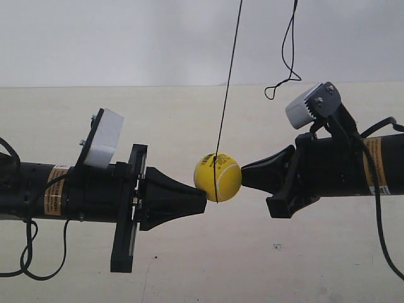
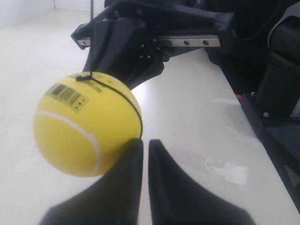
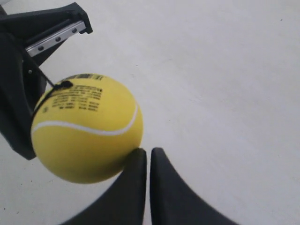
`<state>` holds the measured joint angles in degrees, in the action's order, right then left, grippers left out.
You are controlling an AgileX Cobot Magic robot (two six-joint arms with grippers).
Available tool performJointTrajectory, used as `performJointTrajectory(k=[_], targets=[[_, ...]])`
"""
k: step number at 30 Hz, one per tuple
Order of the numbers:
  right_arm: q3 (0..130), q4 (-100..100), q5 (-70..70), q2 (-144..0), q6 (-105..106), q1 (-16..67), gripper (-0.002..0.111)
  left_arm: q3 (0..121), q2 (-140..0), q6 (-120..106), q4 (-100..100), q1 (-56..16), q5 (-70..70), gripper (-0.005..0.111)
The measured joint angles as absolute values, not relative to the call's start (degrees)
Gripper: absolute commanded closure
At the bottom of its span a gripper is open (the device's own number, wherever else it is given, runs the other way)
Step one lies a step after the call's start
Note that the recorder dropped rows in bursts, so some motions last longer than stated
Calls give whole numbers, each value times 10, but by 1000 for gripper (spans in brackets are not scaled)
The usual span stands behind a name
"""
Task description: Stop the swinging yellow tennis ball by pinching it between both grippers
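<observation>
Exterior view.
- arm at the exterior view's left (image 1: 57,196): black, orange-labelled; a white camera (image 1: 104,140) is carried above it.
- gripper at the exterior view's left (image 1: 203,201): tapered; its tip is set against the ball (image 1: 218,177), low on the side facing it.
- ball: yellow, hung from a string (image 1: 227,82), held between both tips, clear of the table (image 1: 189,271).
- gripper at the exterior view's right (image 1: 243,174): its tip is pressed to the ball's opposite side; a grey camera (image 1: 312,104) is mounted above.

Left wrist view.
- left gripper (image 2: 144,141): jaws are drawn together to a thin slit; nothing is clasped between them. The ball, barcode sticker (image 2: 68,97) uppermost, is touched by one fingertip.

Right wrist view.
- right gripper (image 3: 147,151): jaws are likewise closed to a slit, with nothing between them. The ball, its seam (image 3: 93,129) showing, is touched at the tip.
</observation>
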<state>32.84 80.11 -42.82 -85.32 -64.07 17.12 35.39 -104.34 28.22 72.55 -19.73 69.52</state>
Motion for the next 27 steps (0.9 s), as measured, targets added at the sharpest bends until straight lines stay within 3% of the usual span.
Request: performJointTrajectory(k=[27], targets=[[328, 804, -456, -853, -636, 171, 108, 354, -1043, 271, 682, -197, 699, 102]])
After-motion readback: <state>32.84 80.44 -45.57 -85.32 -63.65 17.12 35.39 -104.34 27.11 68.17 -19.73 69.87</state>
